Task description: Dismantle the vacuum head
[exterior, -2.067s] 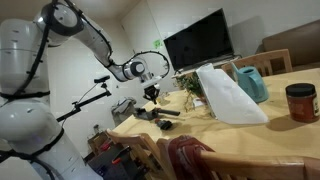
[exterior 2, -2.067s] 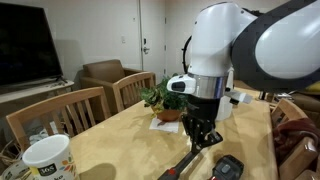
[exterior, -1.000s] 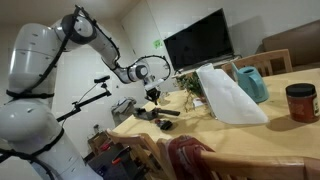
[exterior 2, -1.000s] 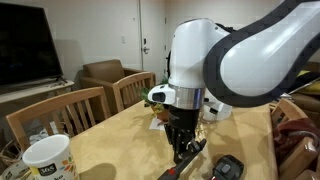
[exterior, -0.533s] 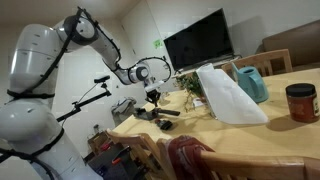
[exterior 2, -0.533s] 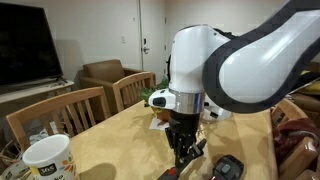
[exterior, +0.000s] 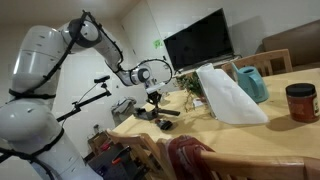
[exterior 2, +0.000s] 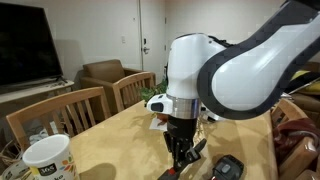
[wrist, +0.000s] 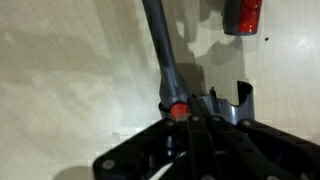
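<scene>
The vacuum head (wrist: 226,106) is a dark plastic piece on the wooden table, joined to a long dark tube (wrist: 157,45) at a collar with a red button (wrist: 177,111). My gripper (wrist: 192,128) hangs straight over this joint. Its two fingers are pressed together, with their tips at the collar beside the red button and nothing visible between them. In both exterior views the gripper (exterior: 153,97) (exterior 2: 181,150) is low over the black vacuum parts (exterior: 150,113) near the table's end. The head itself is mostly hidden by the fingers in an exterior view.
A white bag (exterior: 226,95), a teal jug (exterior: 251,82), a red jar (exterior: 300,102) and a plant (exterior 2: 163,99) stand on the table. A grey boxy item (exterior: 123,107) sits at its end. A black and red object (exterior 2: 228,167) lies beside the gripper, a white cup (exterior 2: 45,160) nearer, and chairs (exterior 2: 75,108) stand behind.
The arm has shifted slightly sideways over the vacuum and the gripper has come down a little toward the joint. The vacuum parts have not visibly moved.
</scene>
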You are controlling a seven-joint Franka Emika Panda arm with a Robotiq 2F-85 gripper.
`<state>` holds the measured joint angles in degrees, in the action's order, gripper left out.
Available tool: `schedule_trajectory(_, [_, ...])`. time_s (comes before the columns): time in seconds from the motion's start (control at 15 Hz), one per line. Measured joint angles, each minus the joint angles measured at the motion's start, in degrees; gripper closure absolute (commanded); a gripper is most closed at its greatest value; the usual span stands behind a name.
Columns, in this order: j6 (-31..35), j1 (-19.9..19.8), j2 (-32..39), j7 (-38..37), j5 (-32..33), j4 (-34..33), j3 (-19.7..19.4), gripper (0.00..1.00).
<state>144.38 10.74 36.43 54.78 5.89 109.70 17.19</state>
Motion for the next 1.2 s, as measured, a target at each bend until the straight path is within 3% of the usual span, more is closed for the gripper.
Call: schedule_trajectory(1.2, [-7.0, 0.8, 4.7, 0.0, 0.3, -8.1, -0.3, 1.0])
